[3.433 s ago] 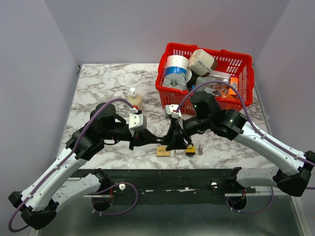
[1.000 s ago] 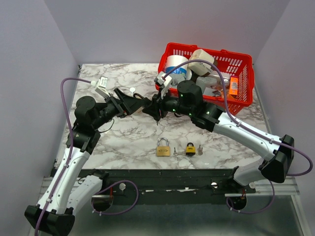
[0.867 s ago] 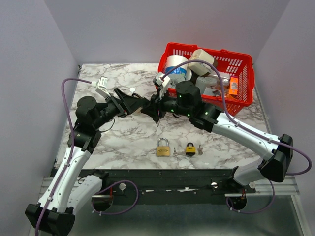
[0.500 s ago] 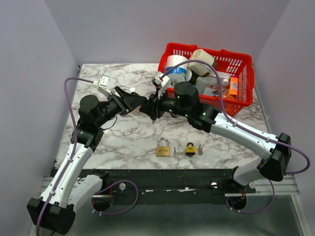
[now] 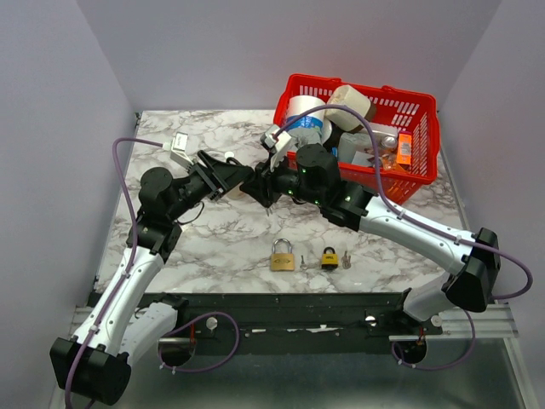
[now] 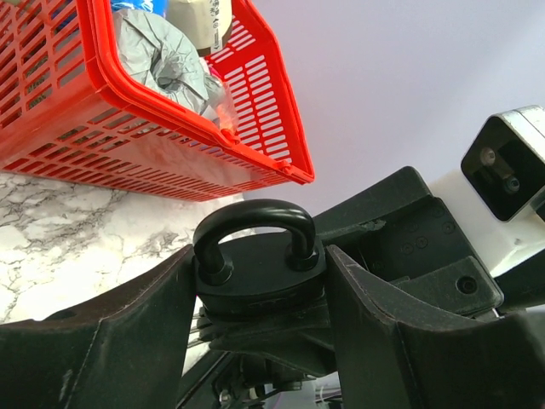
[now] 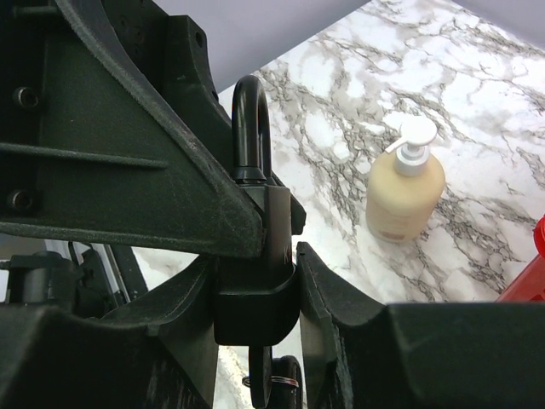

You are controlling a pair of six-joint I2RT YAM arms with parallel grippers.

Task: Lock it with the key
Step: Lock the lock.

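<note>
Left gripper (image 6: pixel 258 281) and right gripper (image 7: pixel 255 294) both clamp the padlock (image 6: pixel 260 256), held aloft at 11 o'clock of the brass lock (image 5: pixel 283 256). Its key (image 7: pixel 262 383) hangs at 6 o'clock. We judge the key-turn comes next: the right gripper must regrasp the key.

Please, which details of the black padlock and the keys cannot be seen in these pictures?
- Left wrist view: the left gripper covers most of the black padlock body; its keyhole is hidden.
- Right wrist view: the bottom edge hides part of the inserted key.
- Top view: the keys beside the brass padlock and the small padlock are too small to tell apart.
</note>
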